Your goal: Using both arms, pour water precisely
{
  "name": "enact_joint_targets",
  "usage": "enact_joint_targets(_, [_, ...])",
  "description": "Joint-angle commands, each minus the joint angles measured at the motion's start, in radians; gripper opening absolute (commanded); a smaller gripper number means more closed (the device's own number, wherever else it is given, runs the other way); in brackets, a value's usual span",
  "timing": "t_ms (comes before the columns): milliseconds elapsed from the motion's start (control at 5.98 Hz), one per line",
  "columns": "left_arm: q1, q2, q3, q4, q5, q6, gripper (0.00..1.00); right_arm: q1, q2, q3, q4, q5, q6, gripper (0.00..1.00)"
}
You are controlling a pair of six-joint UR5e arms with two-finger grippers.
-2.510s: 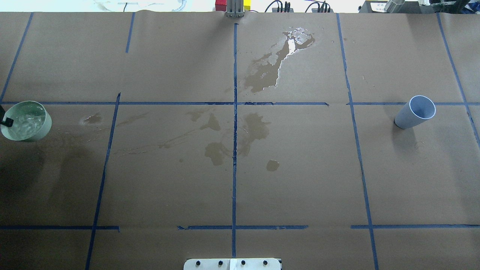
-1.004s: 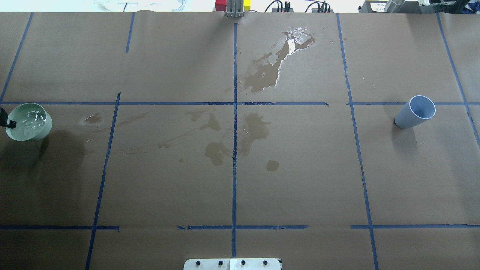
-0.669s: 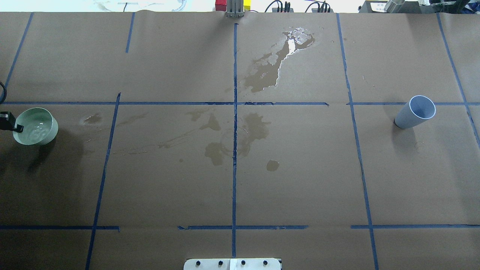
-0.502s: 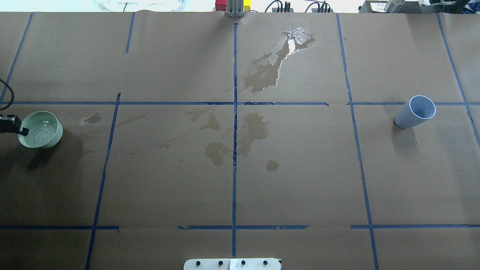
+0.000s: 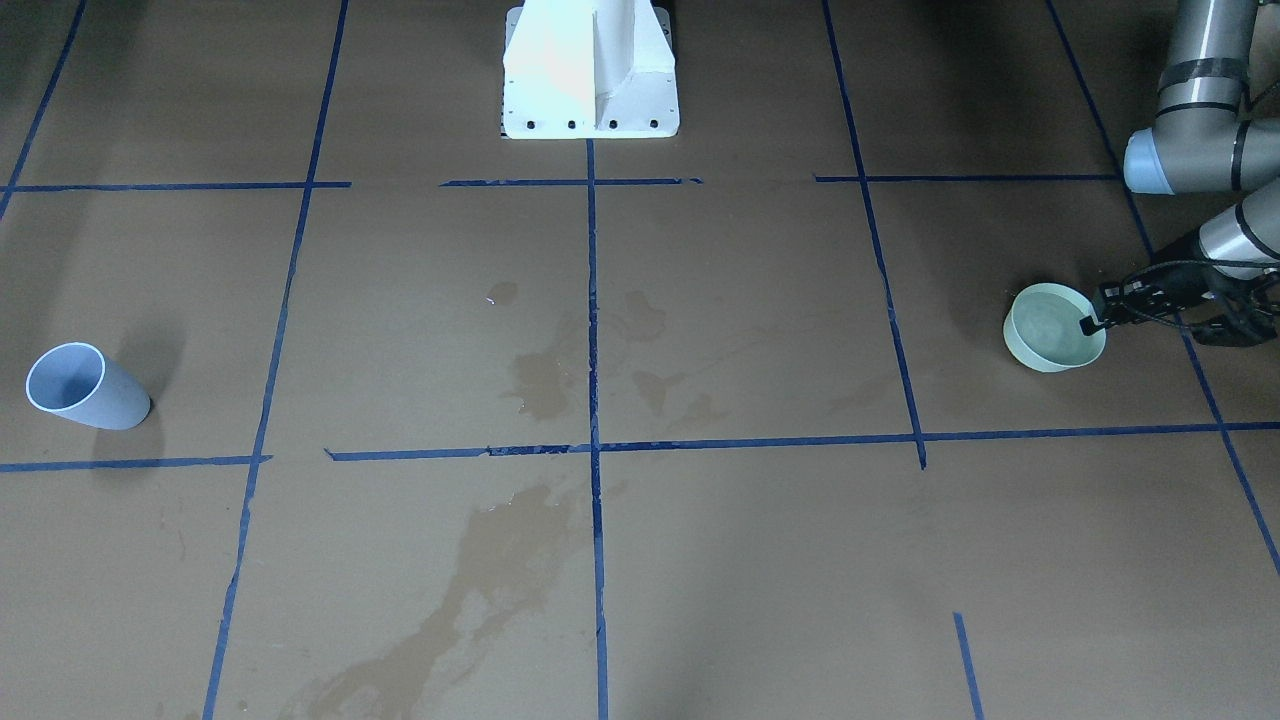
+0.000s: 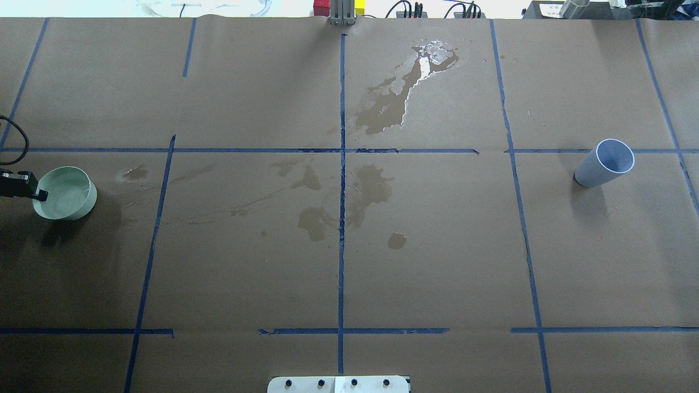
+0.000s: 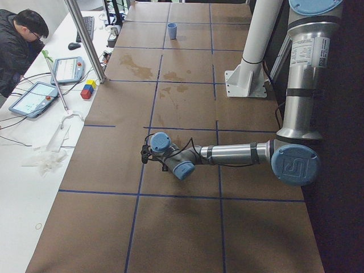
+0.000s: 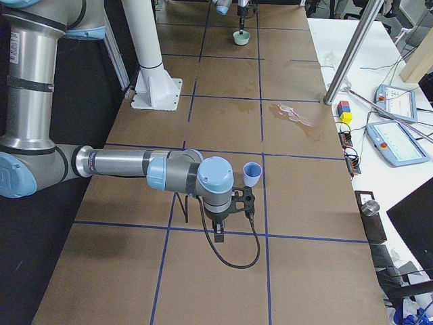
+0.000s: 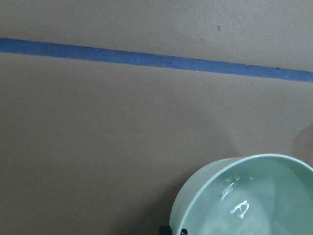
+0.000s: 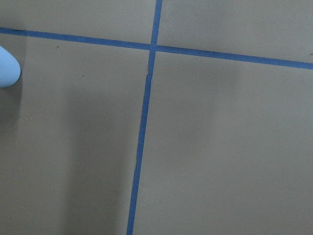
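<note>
Left pincer clamped on the rim of the green bowl, at the left side of the desk | water glinting inside that bowl | right pincer low beside the blue cup, right side: apart or together, cannot tell

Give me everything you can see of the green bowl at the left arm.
The green bowl is pale, round and low-walled, and looks like plastic or glazed ceramic. It is upright at the robot's far left and holds clear water with small glints. The left tool pinches its rim on the outer side. Whether its base rests on the brown paper is unclear.
</note>
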Motion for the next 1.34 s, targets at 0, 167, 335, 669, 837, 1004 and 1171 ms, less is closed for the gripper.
enact_joint_targets(0, [0.003,-0.001,0.001,0.002,0.0,0.0,0.22,0.0,0.0,0.0,0.0,0.0,0.0,1.0])
enact_joint_targets(167, [0.003,-0.008,-0.001,0.002,0.0,-0.003,0.51,0.0,0.0,0.002,0.0,0.0,0.0,1.0])
enact_joint_targets(335, [0.003,-0.017,-0.004,0.0,0.0,0.0,0.92,0.0,0.0,0.0,0.0,0.002,-0.003,1.0])
enact_joint_targets(669, [-0.017,-0.016,-0.039,0.009,-0.002,0.005,1.0,0.0,0.001,0.003,-0.001,0.009,0.003,1.0])
enact_joint_targets(837, [-0.026,-0.013,-0.044,0.009,-0.008,0.014,1.0,0.0,0.001,0.008,0.0,0.009,-0.003,1.0])
enact_joint_targets(1004, [-0.064,-0.01,-0.045,0.017,-0.008,0.087,1.0,0.0,0.001,0.008,0.0,0.009,-0.005,1.0])
enact_joint_targets(1171, [-0.125,-0.014,-0.051,0.137,-0.006,0.258,1.0,0.0,0.001,0.009,0.0,0.009,-0.005,1.0])
